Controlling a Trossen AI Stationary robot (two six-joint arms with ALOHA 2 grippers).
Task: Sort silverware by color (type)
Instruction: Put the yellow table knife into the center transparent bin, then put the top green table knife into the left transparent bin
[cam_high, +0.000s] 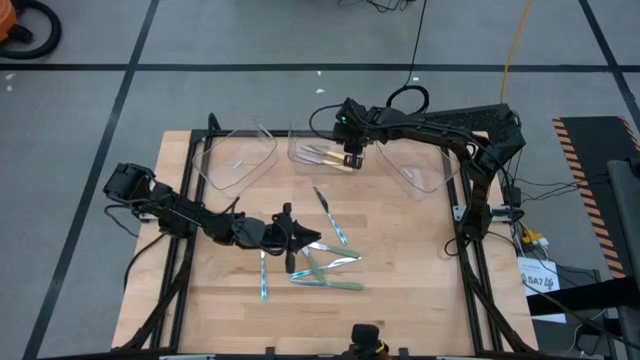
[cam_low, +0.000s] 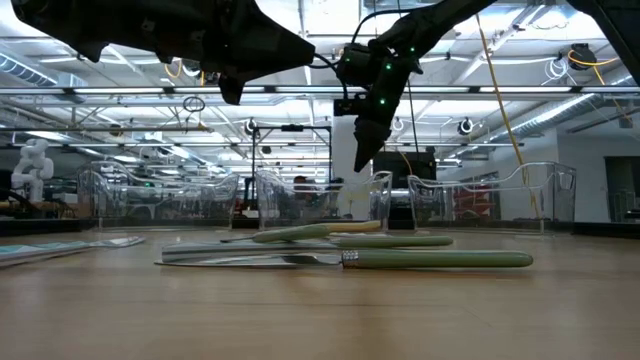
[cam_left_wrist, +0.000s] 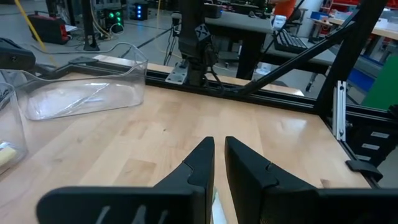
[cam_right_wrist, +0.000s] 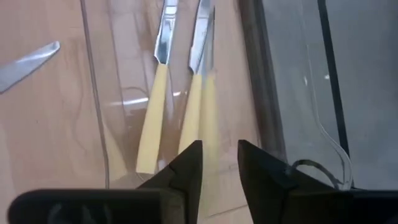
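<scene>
Two yellow-handled utensils (cam_right_wrist: 149, 118) lie flat in the middle clear tray (cam_high: 300, 150) at the table's far side. My right gripper (cam_right_wrist: 221, 152) hovers open just above their handle ends (cam_high: 352, 160), clear of them. Green-handled utensils (cam_low: 440, 259) and light blue ones (cam_high: 264, 278) lie loose in a heap on the wood near the table's middle. One more utensil (cam_high: 322, 200) lies alone between the heap and the trays. My left gripper (cam_high: 297, 240) hangs above the heap (cam_left_wrist: 219, 149), its fingers closed to a thin slit with nothing between the tips.
Two more clear trays stand beside the middle one, the left tray (cam_high: 240, 160) and the right tray (cam_high: 420, 165). Black frame rails run along the table's left and right edges. Bare wood lies between the heap and the trays.
</scene>
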